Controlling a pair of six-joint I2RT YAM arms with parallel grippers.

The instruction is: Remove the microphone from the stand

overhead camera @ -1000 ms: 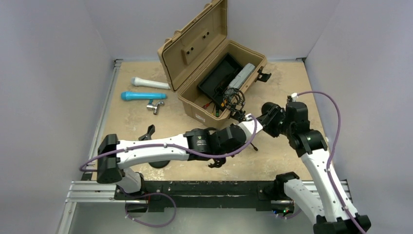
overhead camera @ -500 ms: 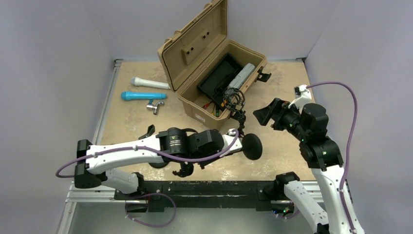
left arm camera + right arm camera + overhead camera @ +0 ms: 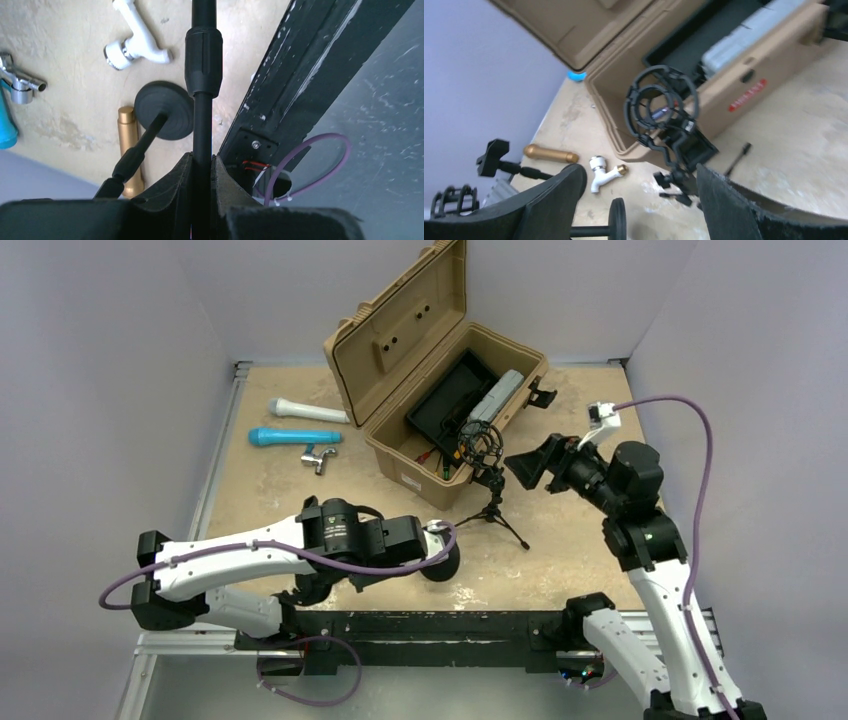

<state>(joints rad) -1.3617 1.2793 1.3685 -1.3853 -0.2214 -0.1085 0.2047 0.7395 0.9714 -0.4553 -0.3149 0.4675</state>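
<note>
Left gripper (image 3: 202, 161), low in the middle of its wrist view, is clamped tight on the thin black pole of a stand (image 3: 202, 60) that runs straight up the frame. Just left of the fingers sits a round base (image 3: 165, 110). The gold microphone (image 3: 127, 145) lies flat on the table right beside that base, at the lower left, in no clip and clear of the fingers.

From above, the tan case (image 3: 405, 468) fills the upper middle with its lid thrown back. Inside are a black tray (image 3: 450, 400), a grey block (image 3: 497, 395) and a tangle of cables (image 3: 455, 450).

Over on the right, the right gripper (image 3: 641, 175) gapes wide and empty. A shock mount (image 3: 661, 107) on a tripod stands beyond it in front of the case. Nothing sits in its ring.
</note>
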